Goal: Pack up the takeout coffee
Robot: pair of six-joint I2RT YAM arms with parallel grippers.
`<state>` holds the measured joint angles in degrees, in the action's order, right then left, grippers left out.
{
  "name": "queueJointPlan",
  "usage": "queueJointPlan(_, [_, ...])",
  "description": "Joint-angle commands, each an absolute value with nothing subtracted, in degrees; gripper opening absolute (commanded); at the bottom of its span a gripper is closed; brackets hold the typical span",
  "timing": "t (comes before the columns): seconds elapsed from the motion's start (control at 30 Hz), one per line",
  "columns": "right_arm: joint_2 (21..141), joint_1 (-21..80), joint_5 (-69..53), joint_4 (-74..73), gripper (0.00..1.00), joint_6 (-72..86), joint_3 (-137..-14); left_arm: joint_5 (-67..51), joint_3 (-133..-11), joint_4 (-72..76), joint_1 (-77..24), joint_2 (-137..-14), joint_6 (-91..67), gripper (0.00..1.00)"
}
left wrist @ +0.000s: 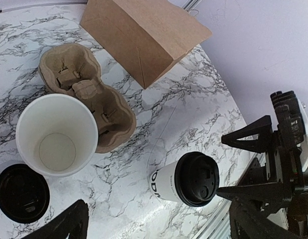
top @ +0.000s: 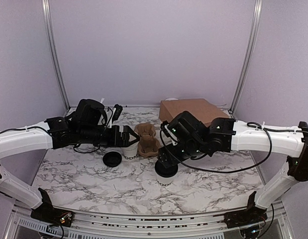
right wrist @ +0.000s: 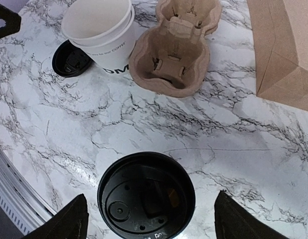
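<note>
Takeout coffee stands lidded on the desk below the wide-spread right tool, which should close gently on its wall before lifting toward the carrier; left tool likewise gapes, empty.

High rear overview, two downward wrist views, carrier seemingly in all

Light: soft, even, bright from above.
Shadows: faint, short, beside the lidded cup and carrier.
Focus: marble table crisp; overhead view softer, grainier.
</note>
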<state>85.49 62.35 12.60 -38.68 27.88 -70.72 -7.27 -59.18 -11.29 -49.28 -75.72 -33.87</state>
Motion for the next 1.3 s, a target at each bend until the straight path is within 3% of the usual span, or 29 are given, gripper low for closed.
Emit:
queueJointPlan(0.0, [89.1,65.7,16.4,-43.1,0.84,31.9,-75.9,-8.7,-57.1,-14.1,-49.0,-73.2,-30.6,0.99])
queueJointPlan(0.93, [93.9,68.6,20.3,-46.4,0.82,39.1,-83.2,-11.9,-54.9,-14.7,-48.1,-73.7,-28.2,0.99])
queueJointPlan(1.27, [93.0,66.9,21.1,-46.9,0.83,42.9,-79.8,-12.0,-54.8,-14.6,-48.0,-73.8,-28.3,0.99])
